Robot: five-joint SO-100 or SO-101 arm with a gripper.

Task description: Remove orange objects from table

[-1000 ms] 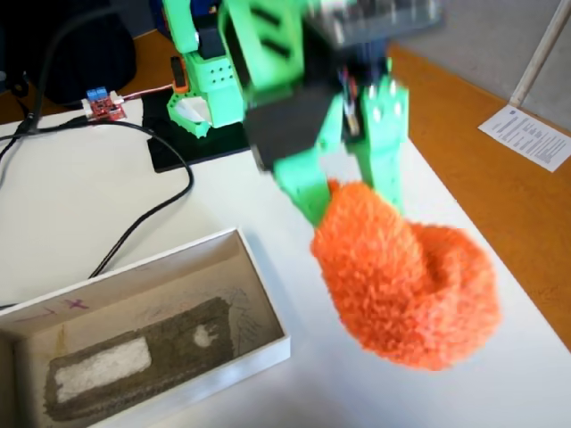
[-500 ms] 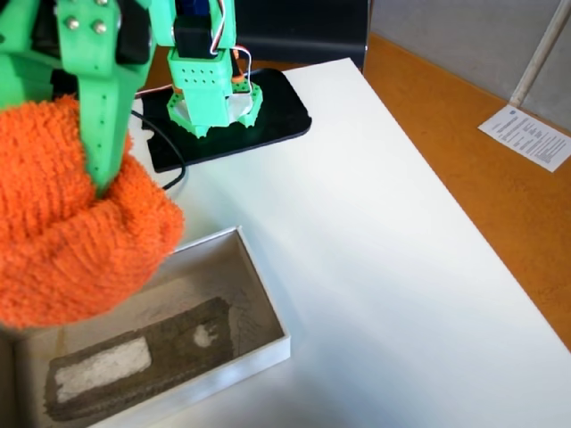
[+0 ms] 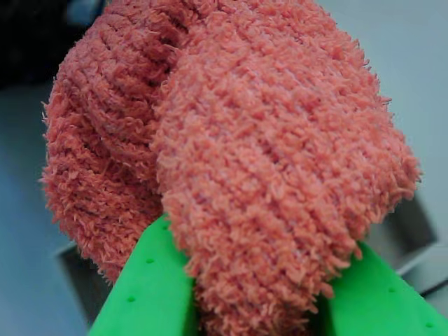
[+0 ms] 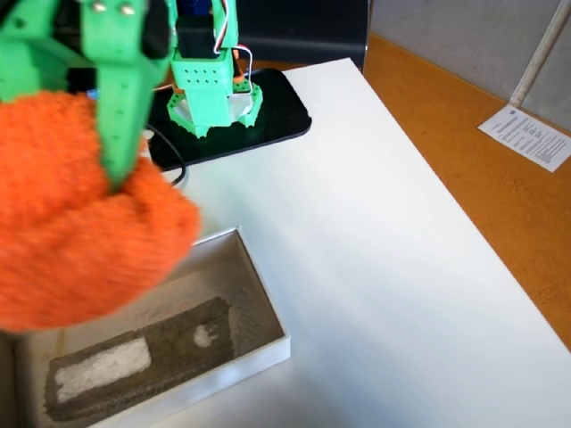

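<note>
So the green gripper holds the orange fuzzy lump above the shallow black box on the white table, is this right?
Not quite: the box is white, not black; the fixed view shows its white walls, with a grey lining inside. The rest stands: the green gripper is closed on the orange fuzzy lump, held up over that box on the white table.

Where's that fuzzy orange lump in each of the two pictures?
Wrist view: the orange lump fills most of the frame, pinched between the green end effector fingers at the bottom.
Fixed view: the lump is at the left edge, held above the white box.
Shared landmark: the green fingers gripping it.
</note>
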